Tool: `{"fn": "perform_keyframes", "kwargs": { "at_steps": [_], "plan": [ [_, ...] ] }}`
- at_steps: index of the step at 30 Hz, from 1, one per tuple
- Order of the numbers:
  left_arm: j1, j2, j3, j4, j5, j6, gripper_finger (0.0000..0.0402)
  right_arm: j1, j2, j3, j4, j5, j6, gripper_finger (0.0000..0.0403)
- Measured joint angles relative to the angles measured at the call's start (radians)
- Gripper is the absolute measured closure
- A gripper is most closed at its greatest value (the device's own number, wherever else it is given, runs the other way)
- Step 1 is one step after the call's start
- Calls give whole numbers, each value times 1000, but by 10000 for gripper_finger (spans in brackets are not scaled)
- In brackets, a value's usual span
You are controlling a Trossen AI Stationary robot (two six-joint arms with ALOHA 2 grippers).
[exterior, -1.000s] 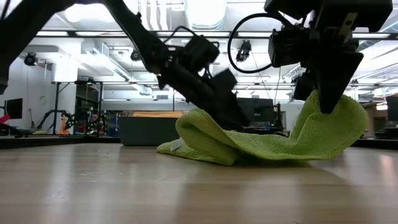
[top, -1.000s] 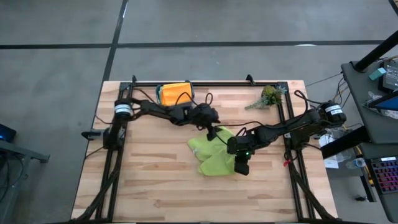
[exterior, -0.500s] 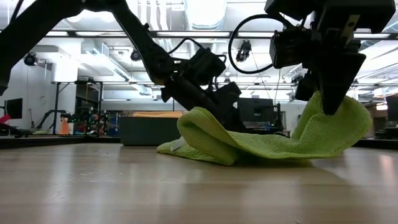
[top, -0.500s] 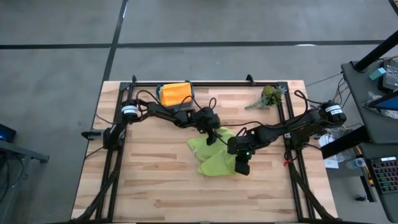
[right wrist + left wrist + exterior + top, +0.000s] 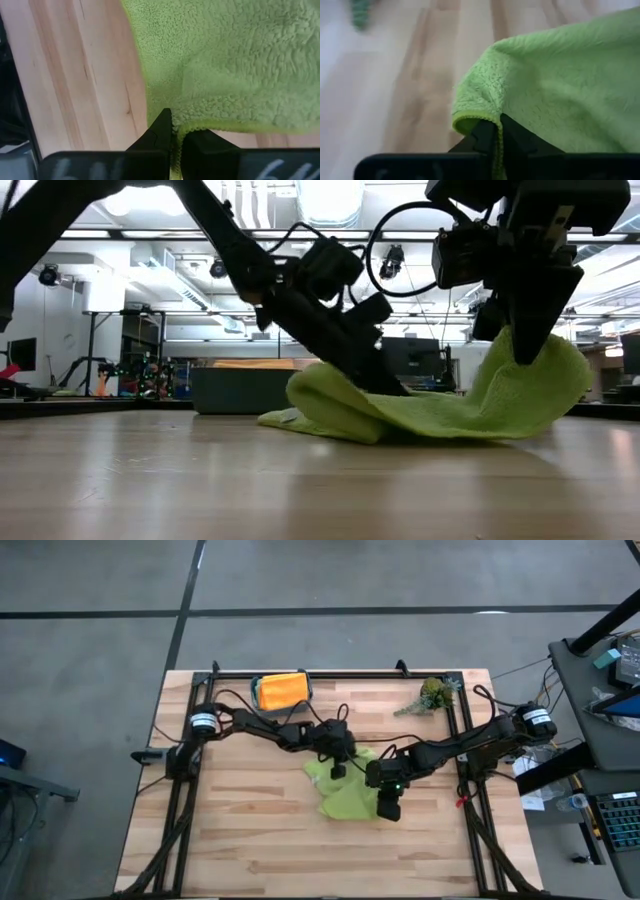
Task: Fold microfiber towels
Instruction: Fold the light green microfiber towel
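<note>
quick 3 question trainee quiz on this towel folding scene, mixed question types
1. True or false: both grippers are shut on the lime green towel.
2. Which gripper holds its edge higher off the table: A) left gripper B) right gripper?
3. What sits in the teal bin at the table's far edge?

Key
1. True; each wrist view shows a hem pinched.
2. B.
3. An orange towel.
</note>
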Motion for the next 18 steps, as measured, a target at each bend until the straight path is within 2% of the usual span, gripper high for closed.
{"fn": "perform_keyframes", "kwargs": {
  "at_steps": [4, 10, 13, 18],
  "plan": [
    [-2, -93, -16, -152, -26, 92, 399, 0, 0, 0, 2, 16, 4, 394],
    [-42, -209, -89, -402, -20, 321, 400, 0, 0, 0, 51, 97, 3, 394],
    [-70, -221, -142, -397, -16, 310, 398, 0, 0, 0, 76, 107, 3, 394],
    [-110, -220, -212, -358, -13, 195, 379, 0, 1, 0, 88, 110, 2, 394]
  ]
}}
